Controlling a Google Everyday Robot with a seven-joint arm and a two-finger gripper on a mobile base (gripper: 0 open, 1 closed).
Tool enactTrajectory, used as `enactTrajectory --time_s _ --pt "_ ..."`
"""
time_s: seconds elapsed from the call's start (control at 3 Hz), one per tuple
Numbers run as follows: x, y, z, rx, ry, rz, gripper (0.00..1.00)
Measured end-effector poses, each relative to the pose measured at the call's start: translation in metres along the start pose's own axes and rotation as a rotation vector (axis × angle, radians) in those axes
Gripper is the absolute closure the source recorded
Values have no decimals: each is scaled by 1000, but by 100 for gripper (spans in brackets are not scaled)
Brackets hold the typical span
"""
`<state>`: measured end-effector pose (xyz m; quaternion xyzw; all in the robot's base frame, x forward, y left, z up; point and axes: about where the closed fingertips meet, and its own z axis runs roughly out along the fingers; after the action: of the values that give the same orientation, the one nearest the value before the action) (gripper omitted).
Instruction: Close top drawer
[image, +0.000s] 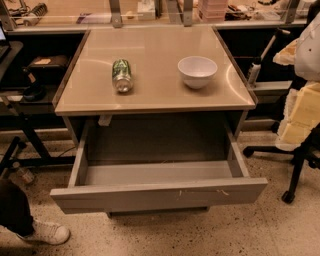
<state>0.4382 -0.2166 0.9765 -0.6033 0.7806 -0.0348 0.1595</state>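
Note:
The top drawer (159, 194) is pulled far out of the cabinet under the beige tabletop (155, 95). Its wide grey flat front panel has small pale scratch marks right of its middle. The drawer's inside looks empty. The two narrower drawer fronts are hidden below it. The arm is in view at the right edge.
A green can (121, 75) lies on its side on the tabletop and a white bowl (197, 71) stands to its right. A person's white shoe (46, 232) is at the bottom left. An office chair base (294, 165) stands on the right. A dark desk stand (20, 145) is at the left.

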Motion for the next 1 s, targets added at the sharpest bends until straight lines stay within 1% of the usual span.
enactTrajectory --time_s 0.33,0.67,1.0 --pt "0 0 0 0 0 0 0" --pt "0 0 0 0 0 0 19" --pt "0 0 0 0 0 0 42"
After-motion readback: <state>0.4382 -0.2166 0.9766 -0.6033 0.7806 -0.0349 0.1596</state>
